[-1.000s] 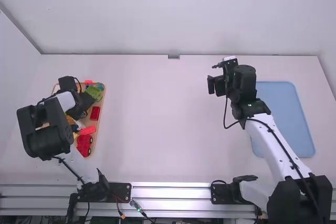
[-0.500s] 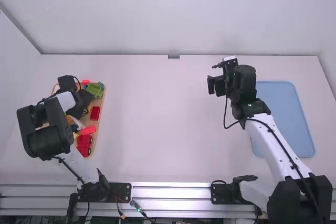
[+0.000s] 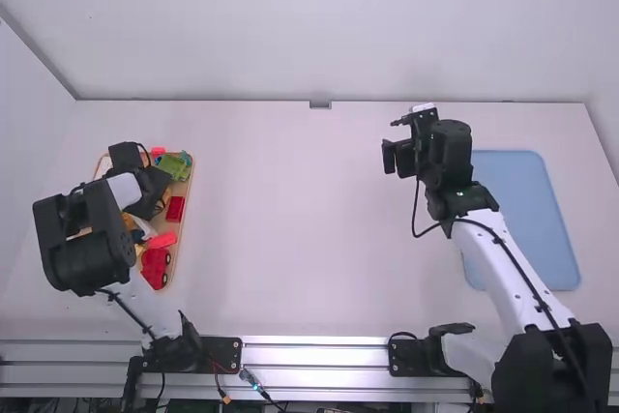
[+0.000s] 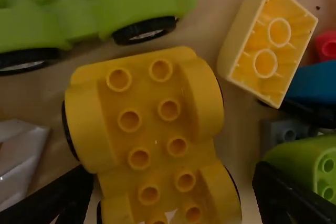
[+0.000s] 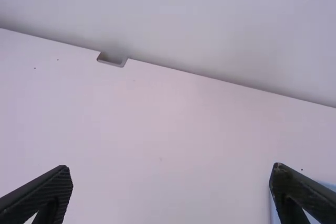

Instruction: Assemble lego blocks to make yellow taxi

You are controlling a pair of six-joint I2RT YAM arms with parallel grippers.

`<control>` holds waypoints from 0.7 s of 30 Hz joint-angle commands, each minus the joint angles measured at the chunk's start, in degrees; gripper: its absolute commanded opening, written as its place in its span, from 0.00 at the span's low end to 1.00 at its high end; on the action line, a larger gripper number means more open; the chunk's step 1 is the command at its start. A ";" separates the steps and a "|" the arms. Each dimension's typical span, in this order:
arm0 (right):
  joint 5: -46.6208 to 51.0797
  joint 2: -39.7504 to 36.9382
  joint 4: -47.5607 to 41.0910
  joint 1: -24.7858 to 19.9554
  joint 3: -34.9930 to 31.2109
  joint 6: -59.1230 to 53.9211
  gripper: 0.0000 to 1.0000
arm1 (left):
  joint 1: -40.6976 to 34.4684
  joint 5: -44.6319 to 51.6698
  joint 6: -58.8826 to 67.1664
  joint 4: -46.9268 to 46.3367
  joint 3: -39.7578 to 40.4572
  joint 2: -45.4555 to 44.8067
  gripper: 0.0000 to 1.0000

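White tabletop (image 3: 290,220) spreads out under both your arms, with pale walls behind. Your left gripper (image 3: 150,191) is over the tan tray (image 3: 189,186), its fingers wide apart. Between them, in the left wrist view, you have one end of the yellow four-wheeled car base (image 4: 155,135), lying in the tray with its studs facing you. Use that base as your landmark.

Just beside it you'll find a lime-green wheeled base (image 4: 94,9) along one end, and a pale yellow brick (image 4: 268,45) tipped so its hollow underside shows. On the same side as the pale brick, near the base, are a blue piece (image 4: 315,82), a dark grey piece (image 4: 278,132) and a rounded green piece (image 4: 299,161). Across from these, next to the base, lies a creased whitish thing (image 4: 21,156).

Farther from it, toward your arm mounts, sits the red wheeled base (image 3: 155,266). Well apart from it, off to the right across the table, your right gripper (image 3: 397,158) hangs with fingers parted, and beyond that lies the light blue board (image 3: 532,220).
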 commanded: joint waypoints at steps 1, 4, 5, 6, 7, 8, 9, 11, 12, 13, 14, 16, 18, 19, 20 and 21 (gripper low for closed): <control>0.00 0.31 -0.15 0.02 2.10 -0.09 0.99 | -0.61 1.97 0.04 -1.09 -2.36 0.83 0.81; 0.00 0.31 -0.17 0.02 2.10 -0.26 0.99 | -0.55 5.95 -0.07 -1.22 -2.58 0.83 0.78; 0.02 0.31 -0.15 0.02 2.10 -0.24 0.99 | -0.37 5.79 -0.02 -1.03 -2.56 0.83 0.76; 0.00 0.31 -0.17 0.02 2.10 -0.24 0.99 | -0.50 5.42 -0.07 -0.90 -2.51 0.83 0.75; 0.00 0.31 -0.17 0.02 2.10 -0.24 0.99 | -0.59 5.46 -0.26 -0.96 -2.47 0.83 0.75; 0.00 0.31 -0.17 0.02 2.10 -0.26 0.99 | -0.50 5.77 -0.42 -1.03 -2.43 0.83 0.75; 0.02 0.31 -0.20 0.02 2.10 -0.26 0.99 | -0.31 6.27 -0.42 -1.01 -2.40 0.83 0.73; 0.04 0.31 -0.17 0.02 2.10 -0.26 0.99 | -0.57 6.14 -0.42 -0.92 -2.40 0.83 0.73; 0.04 0.31 -0.17 0.02 2.10 -0.26 0.99 | -0.55 5.84 -0.44 -0.87 -2.40 0.83 0.72; 0.00 0.31 -0.17 0.02 2.10 -0.26 0.99 | -0.37 5.90 -0.42 -0.90 -2.40 0.83 0.72; 0.00 0.31 -0.17 0.02 2.10 -0.26 0.99 | -0.37 6.21 -0.44 -1.01 -2.40 0.83 0.72; 0.04 0.31 -0.15 0.02 2.10 -0.26 0.99 | -0.59 7.32 -0.44 -1.01 -2.43 0.83 0.76; 0.02 0.31 -0.17 0.02 2.10 -0.26 0.99 | -0.28 9.22 -0.42 -0.98 -2.43 0.83 0.99; 0.07 0.31 -0.17 0.02 2.10 -0.28 0.99 | -0.20 10.10 -0.44 -1.03 -2.43 0.83 0.99; 0.09 0.31 -0.17 0.02 2.10 -0.26 0.99 | -0.13 10.43 -0.46 -1.03 -2.43 0.83 0.99; 0.26 0.31 -0.20 0.02 2.10 -0.24 0.99 | -0.13 10.99 -0.42 -1.33 -2.43 0.83 0.99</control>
